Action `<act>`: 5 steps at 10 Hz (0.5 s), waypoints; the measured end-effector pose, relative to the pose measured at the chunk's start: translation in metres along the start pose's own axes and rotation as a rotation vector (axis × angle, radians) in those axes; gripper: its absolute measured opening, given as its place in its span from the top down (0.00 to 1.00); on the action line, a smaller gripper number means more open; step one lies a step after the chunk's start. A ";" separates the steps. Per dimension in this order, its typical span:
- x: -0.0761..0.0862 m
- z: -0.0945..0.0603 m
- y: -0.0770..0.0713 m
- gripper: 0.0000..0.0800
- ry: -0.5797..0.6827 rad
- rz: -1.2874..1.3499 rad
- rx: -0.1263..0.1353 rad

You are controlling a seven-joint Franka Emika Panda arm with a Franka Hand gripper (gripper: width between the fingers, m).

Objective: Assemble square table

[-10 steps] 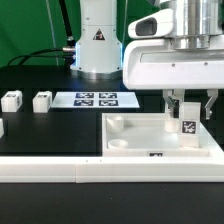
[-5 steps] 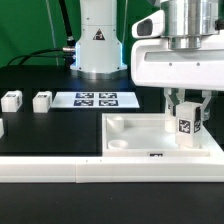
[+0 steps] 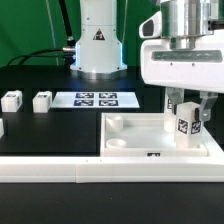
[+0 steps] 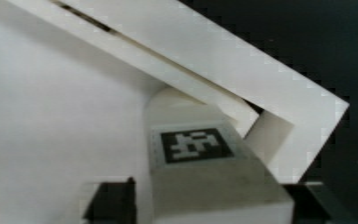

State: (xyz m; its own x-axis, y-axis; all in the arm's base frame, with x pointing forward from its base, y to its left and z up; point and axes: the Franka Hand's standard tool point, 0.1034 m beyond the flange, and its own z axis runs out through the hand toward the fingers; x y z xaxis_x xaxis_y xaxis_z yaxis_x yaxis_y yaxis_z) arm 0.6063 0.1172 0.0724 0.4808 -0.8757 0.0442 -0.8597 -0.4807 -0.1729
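The square table's white slab (image 3: 130, 150) lies at the exterior view's right, rim up. A short white tagged leg (image 3: 186, 125) stands upright in its near right corner. My gripper (image 3: 188, 106) hangs right over that leg, one finger on each side. The jaws are closed on the leg. In the wrist view the leg (image 4: 202, 165) sits between my dark fingers (image 4: 114, 200), against the slab's raised rim (image 4: 194, 60). My gripper (image 4: 211, 205) holds the leg. Two loose legs (image 3: 11, 100) (image 3: 42, 100) rest on the black table at the left.
The marker board (image 3: 95, 99) lies flat behind the slab, in front of the robot base (image 3: 97, 45). A long white rail (image 3: 90, 175) runs along the front edge. Another white part (image 3: 2, 128) shows at the left edge.
My gripper has turned in place over the leg, and its jaws have stayed closed on the leg. The leg stays standing in the corner.
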 end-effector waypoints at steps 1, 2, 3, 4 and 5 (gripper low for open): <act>0.000 0.000 0.000 0.30 0.000 -0.034 0.000; -0.001 0.000 0.000 0.30 -0.001 -0.062 -0.001; -0.002 0.000 0.000 0.21 -0.004 -0.126 -0.004; -0.004 0.000 -0.001 0.19 -0.006 -0.237 -0.005; -0.003 0.000 -0.001 0.19 -0.007 -0.351 -0.004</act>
State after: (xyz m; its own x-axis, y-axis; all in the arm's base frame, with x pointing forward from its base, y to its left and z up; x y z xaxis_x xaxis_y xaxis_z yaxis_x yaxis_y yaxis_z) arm 0.6056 0.1200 0.0721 0.7481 -0.6569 0.0939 -0.6426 -0.7525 -0.1443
